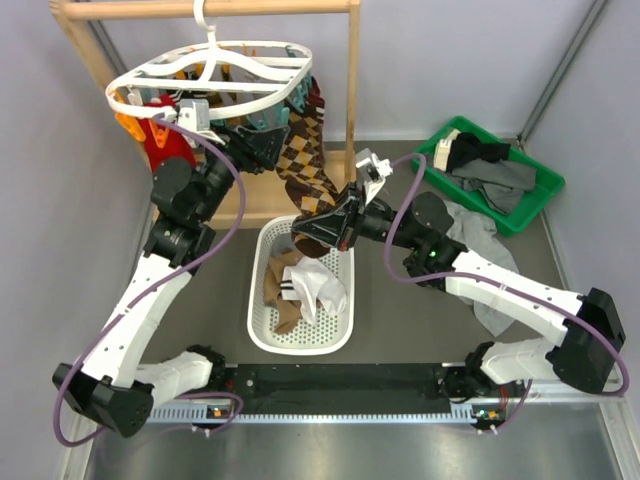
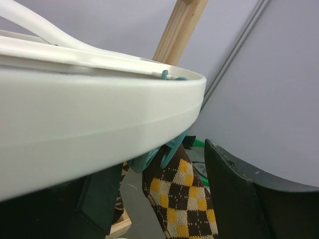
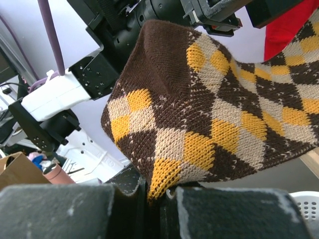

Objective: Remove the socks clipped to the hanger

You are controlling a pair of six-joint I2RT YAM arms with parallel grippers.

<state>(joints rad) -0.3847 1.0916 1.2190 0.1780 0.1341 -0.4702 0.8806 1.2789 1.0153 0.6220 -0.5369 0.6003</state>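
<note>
The right claw [image 1: 303, 236] is pressed together on the lower edge of the brown-and-yellow argyle sock [image 1: 305, 160]. In the right wrist view the knit fold is nipped between its dark pads at the bottom of the frame [image 3: 160, 196]. The left claw [image 1: 268, 138] is spread wide just under the hanger [image 1: 212, 68]. From its wrist view, its two black fingers [image 2: 234, 194] stand either side of the same argyle sock [image 2: 174, 194] without closing on it.

That sock hangs from a teal clip [image 2: 159, 154] under the white rim of the hanger [image 2: 99, 119], near the frame's right end. A red sock [image 1: 165, 150] hangs at the left end. The hanger hooks over the top rail of a wooden stand [image 1: 352, 90].

Below, on the grey table [image 1: 400, 330], a white basket [image 1: 300, 348] holds loose socks [image 1: 310, 285], brown and white-striped, directly beneath the right claw. A green bin [image 1: 530, 215] with dark garments sits at the far right, with a grey cloth [image 1: 470, 235] spilling beside it. Pale grey walls [image 1: 450, 60] close in the back and sides.
</note>
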